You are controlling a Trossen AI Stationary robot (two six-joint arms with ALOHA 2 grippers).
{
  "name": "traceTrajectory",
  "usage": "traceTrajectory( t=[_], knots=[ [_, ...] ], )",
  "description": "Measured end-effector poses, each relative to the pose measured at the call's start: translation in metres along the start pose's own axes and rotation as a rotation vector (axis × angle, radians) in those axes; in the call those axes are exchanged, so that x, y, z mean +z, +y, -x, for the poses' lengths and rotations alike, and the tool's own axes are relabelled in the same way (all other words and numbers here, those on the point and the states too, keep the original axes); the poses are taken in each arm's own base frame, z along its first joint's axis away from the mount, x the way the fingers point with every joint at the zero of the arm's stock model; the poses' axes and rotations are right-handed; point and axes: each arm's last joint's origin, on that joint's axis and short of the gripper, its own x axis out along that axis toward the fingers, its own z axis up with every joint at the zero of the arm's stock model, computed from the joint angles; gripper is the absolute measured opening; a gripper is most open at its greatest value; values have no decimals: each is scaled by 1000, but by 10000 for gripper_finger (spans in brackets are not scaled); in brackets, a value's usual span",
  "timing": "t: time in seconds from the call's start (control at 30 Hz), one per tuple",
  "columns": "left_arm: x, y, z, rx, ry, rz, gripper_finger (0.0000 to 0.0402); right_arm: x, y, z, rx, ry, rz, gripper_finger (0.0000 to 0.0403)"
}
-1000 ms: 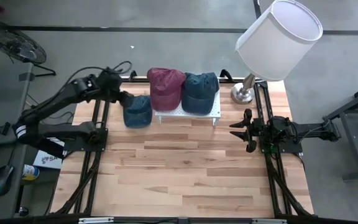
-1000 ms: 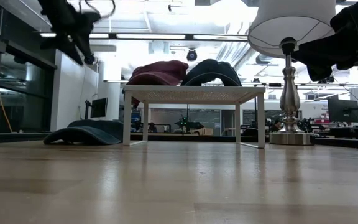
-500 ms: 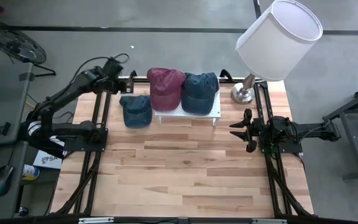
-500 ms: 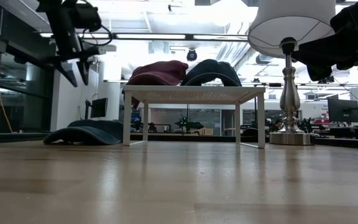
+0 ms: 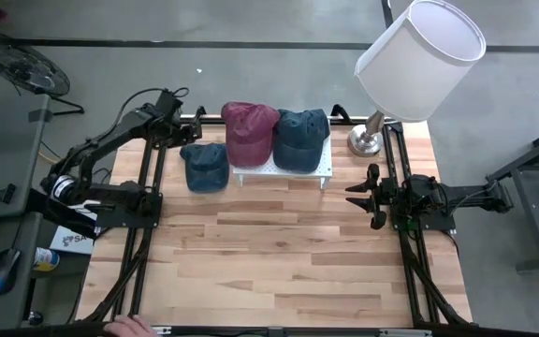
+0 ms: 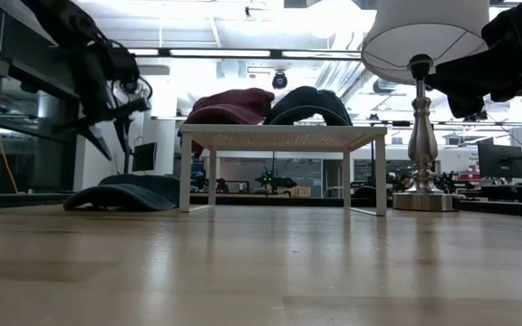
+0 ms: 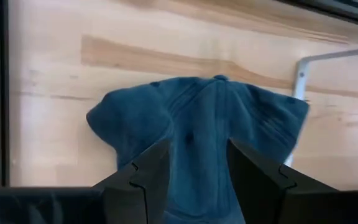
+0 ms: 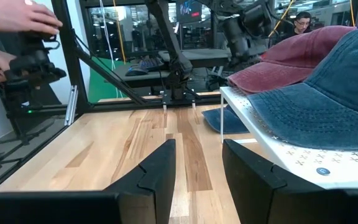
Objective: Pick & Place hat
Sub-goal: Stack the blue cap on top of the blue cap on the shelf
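Observation:
A blue cap [image 5: 207, 166] lies flat on the table by its brim and crown, just left of a white rack [image 5: 318, 169]. On the rack rest a maroon cap [image 5: 249, 131] and a darker blue cap [image 5: 301, 138]. My left gripper [image 5: 178, 138] hangs open above the table's far left part, just beyond the blue cap [image 7: 197, 124], touching nothing. Seen from table height, its fingers [image 6: 114, 145] point down, clear of the cap [image 6: 127, 192]. My right gripper [image 5: 367, 196] waits open at the right side, facing the rack [image 8: 272, 140].
A lamp with a white shade [image 5: 419, 58] stands at the far right corner, its base [image 5: 367, 140] beside the rack. Bare wood spans the table's middle and near half [image 5: 279, 262]. A person's hands show at the near edge.
My left gripper has drawn back from over the blue cap toward the table's far left corner, and its fingers have turned to point down. The cap has stayed flat on the table beside the rack. My right arm has kept still.

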Motion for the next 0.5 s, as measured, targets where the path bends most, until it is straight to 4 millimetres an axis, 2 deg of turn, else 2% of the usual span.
traceTrajectory(
  t=[0.33,0.5],
  knots=[
    [7,0,-30,73,55,45,156,0,0,0,0,0,0,126],
    [5,-6,-42,73,81,-58,156,0,0,0,0,0,0,126]
  ],
)
